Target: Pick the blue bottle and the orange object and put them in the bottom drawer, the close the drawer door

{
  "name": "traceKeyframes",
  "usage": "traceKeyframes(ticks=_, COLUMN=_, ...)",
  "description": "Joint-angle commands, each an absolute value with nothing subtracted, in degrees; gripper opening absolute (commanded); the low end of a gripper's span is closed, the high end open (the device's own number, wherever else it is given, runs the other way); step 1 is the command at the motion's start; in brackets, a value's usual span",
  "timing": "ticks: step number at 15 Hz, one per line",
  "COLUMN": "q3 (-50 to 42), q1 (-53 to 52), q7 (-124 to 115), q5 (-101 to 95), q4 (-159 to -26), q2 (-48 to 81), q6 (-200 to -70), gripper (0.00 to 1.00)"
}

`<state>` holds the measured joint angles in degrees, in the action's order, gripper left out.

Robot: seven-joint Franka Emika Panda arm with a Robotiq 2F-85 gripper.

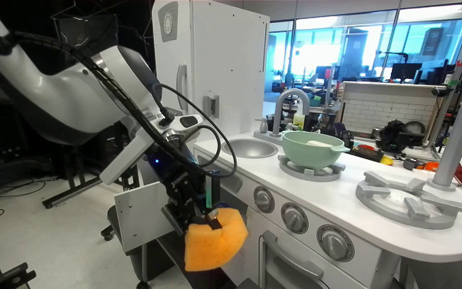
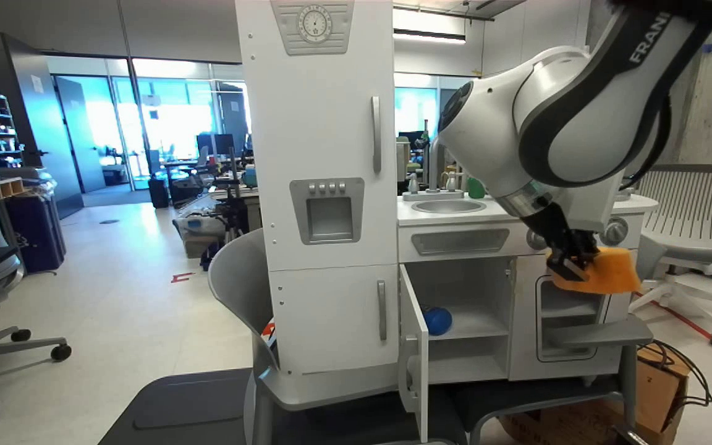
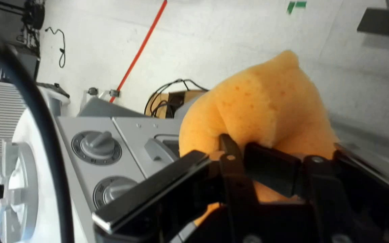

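The black 2-fingered gripper (image 1: 208, 221) pinches a soft orange sponge (image 1: 216, 248); a rounded blue plastic bottle (image 2: 438, 321) rests inside the white boxy compartment (image 2: 472, 318), flat white door (image 2: 416, 368) open.

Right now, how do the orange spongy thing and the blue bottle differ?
The orange sponge is held in the air, pinched by the gripper; the blue bottle rests inside the open cupboard, partly hidden by its door. The sponge is creased where it is squeezed; the bottle's visible part looks smooth and rounded. The sponge is orange, the bottle blue. Both are brightly coloured.
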<state>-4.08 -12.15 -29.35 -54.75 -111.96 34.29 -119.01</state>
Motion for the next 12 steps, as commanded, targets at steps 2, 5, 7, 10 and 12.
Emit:
traceKeyframes(ticks=2, q3=-3.57, q1=-12.74, q7=-40.86, q5=-60.87, q4=-104.36, q2=40.95, q6=-128.66, gripper=0.02)
traceKeyframes(ticks=5, q3=-4.26, q1=-13.85, q7=-49.22, q5=-66.84, q4=-100.85, q2=44.75, q6=-136.20, gripper=0.02)
traceKeyframes(ticks=7, q3=-5.21, q1=-14.10, q7=-55.43, q5=-72.41, q4=-98.91, q2=47.69, q6=-140.59, gripper=0.02)
traceKeyframes(ticks=10, q3=-5.24, q1=-13.17, q7=-61.52, q5=-79.18, q4=-96.45, q2=51.48, q6=-143.17, gripper=0.02)
traceKeyframes(ticks=12, q3=-5.21, q1=-12.45, q7=-64.55, q5=-83.77, q4=-93.77, q2=53.77, q6=-144.08, gripper=0.02)
